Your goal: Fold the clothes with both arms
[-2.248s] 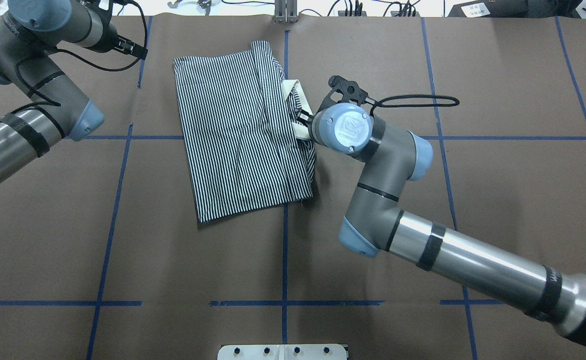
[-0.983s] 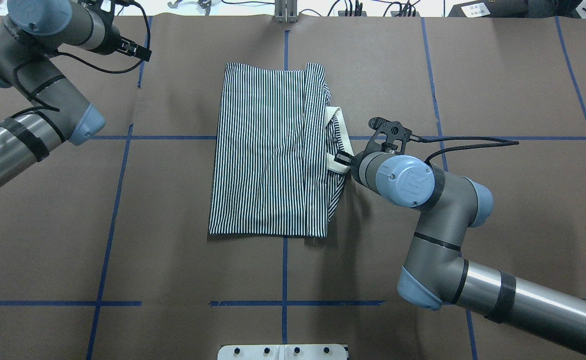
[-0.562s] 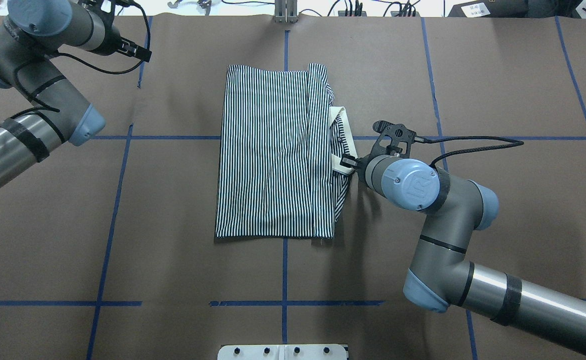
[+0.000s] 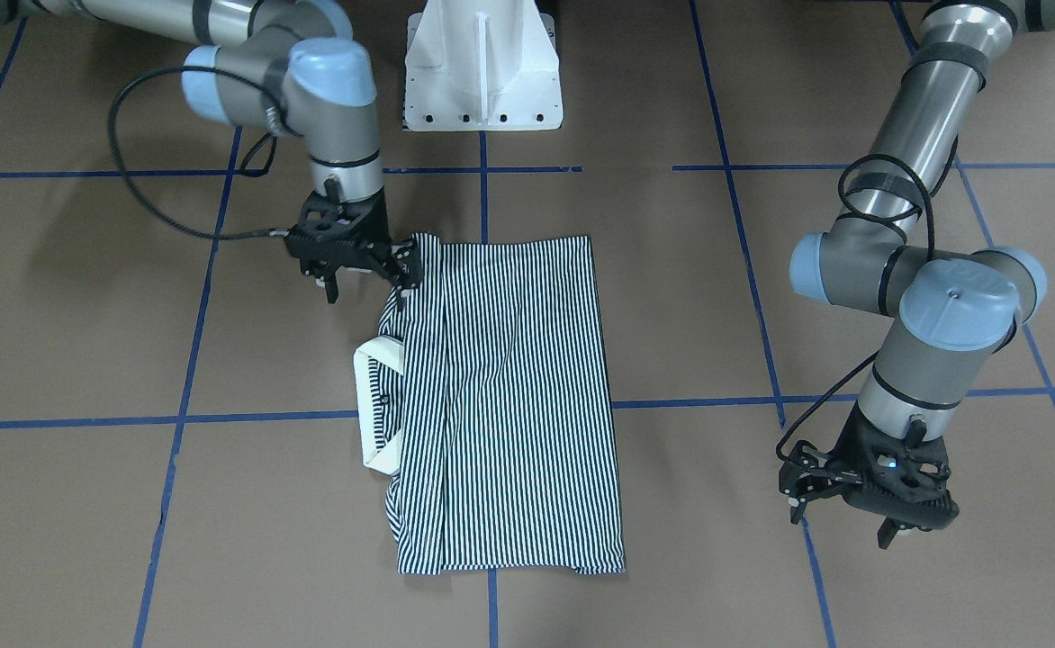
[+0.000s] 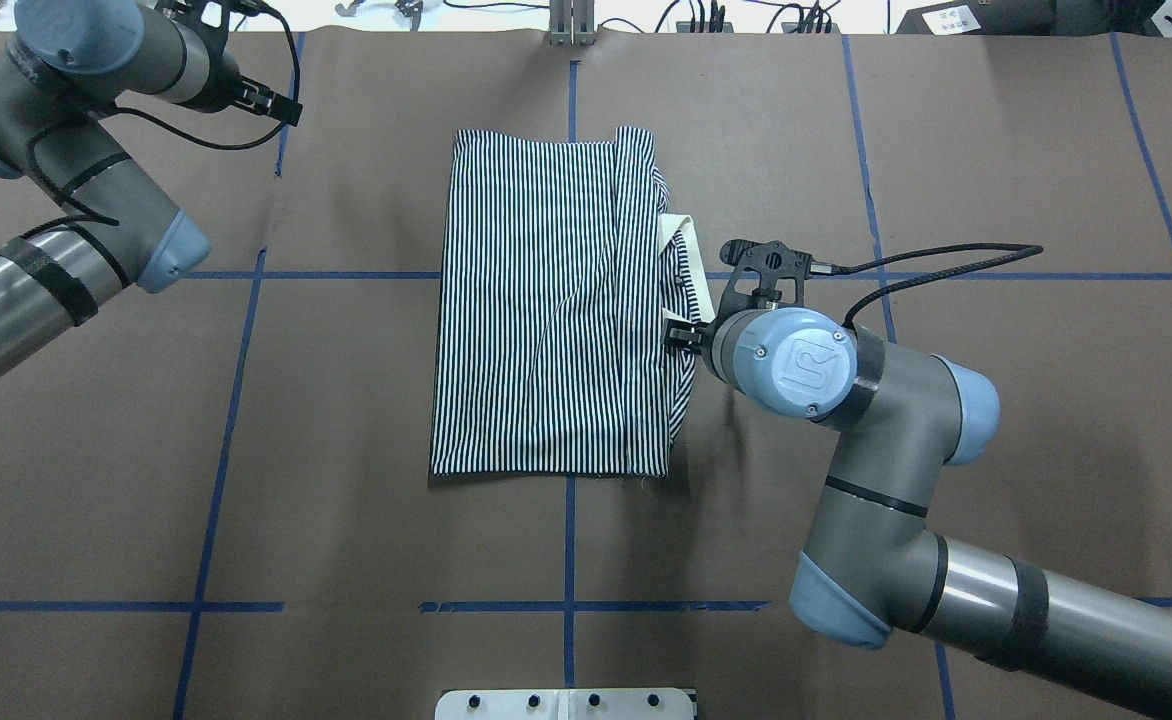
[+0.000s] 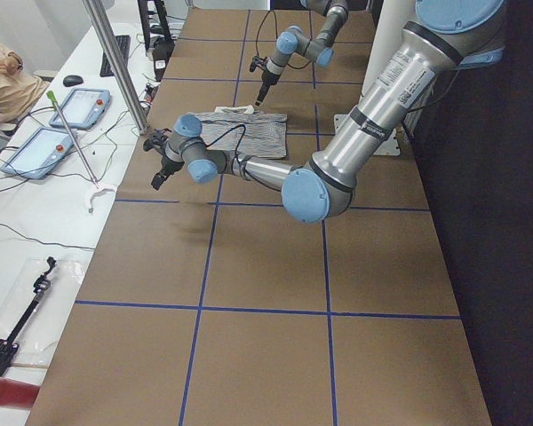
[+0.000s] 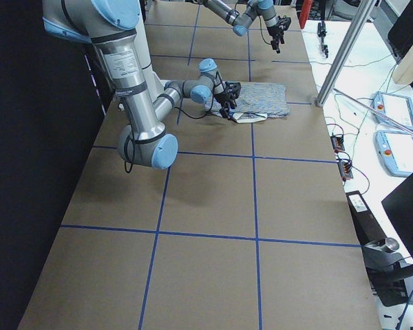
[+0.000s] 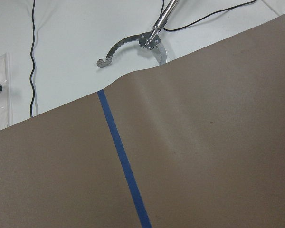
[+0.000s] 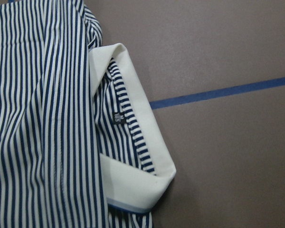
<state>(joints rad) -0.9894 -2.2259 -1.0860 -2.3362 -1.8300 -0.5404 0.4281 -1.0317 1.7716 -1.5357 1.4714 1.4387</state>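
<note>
Brown paper crossed by blue tape covers the table. From the front, the folded shirt lies flat mid-table. Its collar pokes out on the side of the right gripper, whose fingers stand apart at the shirt's corner. The left gripper hangs spread, well apart from the shirt. Overhead, the shirt lies across the centre tape line. From the left end, a white bench with tablets flanks the table. The left wrist shows paper, tape and a metal hook; the right wrist shows the collar's label.
</note>
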